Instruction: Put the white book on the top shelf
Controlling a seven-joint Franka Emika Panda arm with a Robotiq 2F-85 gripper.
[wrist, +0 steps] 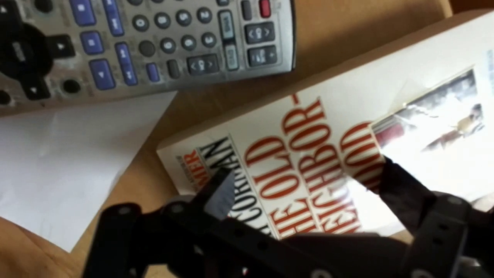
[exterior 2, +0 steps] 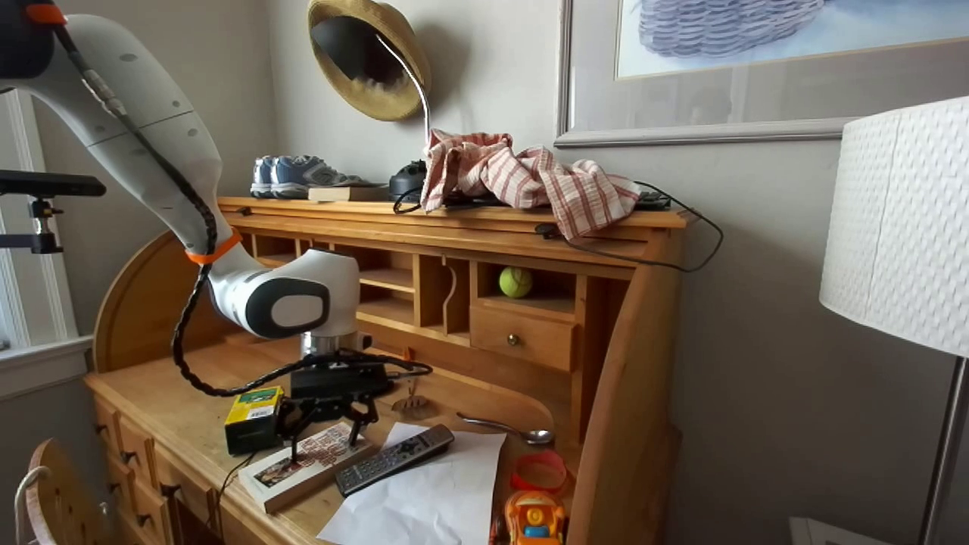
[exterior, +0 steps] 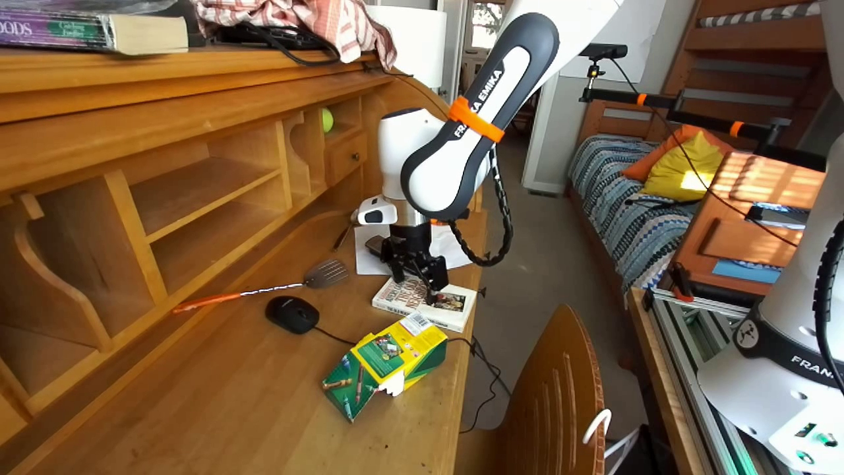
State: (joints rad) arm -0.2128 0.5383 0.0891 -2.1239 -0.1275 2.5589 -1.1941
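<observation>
Wrist view, lower half of frame: claw (wrist: 305, 173) with fingers (wrist: 409, 189) wide apart over the white book (wrist: 339, 139), without a hold on anything. Whether touching the cover, hard to tell. Apparently at the lining-up step, with lift and shelving not yet done. Aligned more along the book's length than across; next, probably a turn to straddle the short side, then a firm squeeze. Just beside the book in an exterior view, low and left of centre: remote (exterior 2: 394, 459), whole there, cut off at upper left of the wrist view. Left of centre in an exterior view: black mouse (exterior: 292, 315) on the table (exterior: 217, 396), missing from the wrist view. Higher up in both exterior views: top shelf (exterior 2: 341, 207), likewise outside the wrist view, carrying a checked cloth (exterior 2: 522, 174).
</observation>
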